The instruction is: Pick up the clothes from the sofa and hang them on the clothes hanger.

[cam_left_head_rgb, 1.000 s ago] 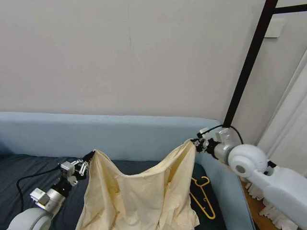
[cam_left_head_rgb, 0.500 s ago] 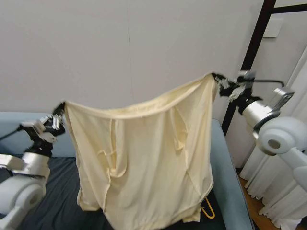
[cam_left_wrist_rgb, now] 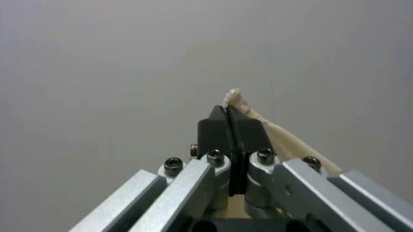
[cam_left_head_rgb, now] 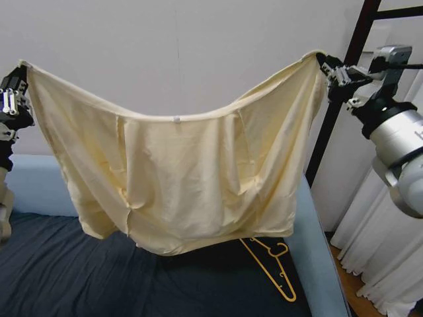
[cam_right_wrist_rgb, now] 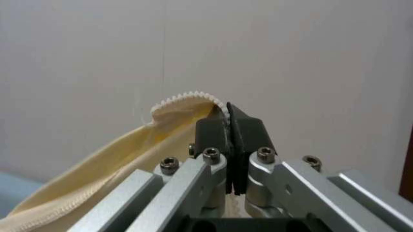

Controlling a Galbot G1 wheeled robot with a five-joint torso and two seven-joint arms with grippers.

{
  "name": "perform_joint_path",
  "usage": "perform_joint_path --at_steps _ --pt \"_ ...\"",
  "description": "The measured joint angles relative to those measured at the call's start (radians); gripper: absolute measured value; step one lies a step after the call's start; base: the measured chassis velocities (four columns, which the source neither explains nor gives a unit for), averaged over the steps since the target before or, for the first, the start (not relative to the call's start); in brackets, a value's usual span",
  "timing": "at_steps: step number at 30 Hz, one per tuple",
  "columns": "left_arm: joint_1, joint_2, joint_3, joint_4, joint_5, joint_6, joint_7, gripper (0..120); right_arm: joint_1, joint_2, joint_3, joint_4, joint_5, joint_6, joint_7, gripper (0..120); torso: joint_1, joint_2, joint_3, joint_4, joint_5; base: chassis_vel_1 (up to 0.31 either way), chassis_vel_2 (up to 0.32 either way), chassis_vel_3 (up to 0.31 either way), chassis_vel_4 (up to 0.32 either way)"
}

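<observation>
- My left gripper (cam_left_head_rgb: 18,74) is raised high at the left edge of the head view; its black pads (cam_left_wrist_rgb: 219,130) are pressed tight together, pinching one top corner of the pale yellow garment (cam_left_head_rgb: 192,178); a small tuft of cloth pokes out past the tips
- My right gripper (cam_left_head_rgb: 325,63) is up at the same height on the right, just beside the black rack post (cam_left_head_rgb: 344,86); its jaws are clamped too, gripping the other top corner by its ribbed hem
- The garment hangs spread between the two grippers in front of the wall; its top edge sags in a shallow curve in the middle; its bottom edge hangs clear above the dark seat cushion (cam_left_head_rgb: 66,277)
- The light blue sofa (cam_left_head_rgb: 36,188) sits below and behind the cloth
- A yellow hanger (cam_left_head_rgb: 274,267) lies flat on the cushion near the sofa's right end, below the garment's lower right corner and apart from it
- White curtains (cam_left_head_rgb: 380,257) hang past the sofa's right end
</observation>
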Motion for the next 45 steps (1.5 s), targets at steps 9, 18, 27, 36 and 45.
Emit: perform_joint_path --at_steps 9,18,27,36,45 --pt "0.203 -0.282 0.217 -0.003 0.195 0.052 0.004 0 -0.347 0.163 -0.167 -0.179 -0.162 0.097 -0.059 0 0.000 0.000 0.000 -0.0002 0.0005 0.000 0.000 0.000 0.000" --pt "0.206 -0.396 0.298 0.102 0.223 0.037 0.036 0 -0.381 0.308 -0.297 -0.419 -0.356 0.240 -0.160 0 0.000 0.000 0.000 0.0001 0.0005 0.000 0.000 0.000 0.000" --pt "0.194 -0.430 0.299 0.139 0.257 0.029 0.040 0 -0.322 0.381 -0.354 -0.582 -0.392 0.267 -0.286 8 0.000 0.000 0.000 0.0003 0.0004 0.000 0.000 0.000 0.000" --pt "0.193 -0.404 0.257 0.129 0.250 0.036 0.019 0 -0.343 0.318 -0.277 -0.411 -0.109 -0.222 -0.163 43 0.000 0.000 0.000 0.0001 0.0002 0.000 0.000 0.000 0.000" --pt "0.191 -0.360 0.245 0.117 0.225 0.044 0.010 0 -0.320 0.342 -0.236 -0.628 -0.346 -0.282 -0.280 74 0.000 0.000 0.000 -0.0002 0.0004 0.000 0.000 0.000 0.000"
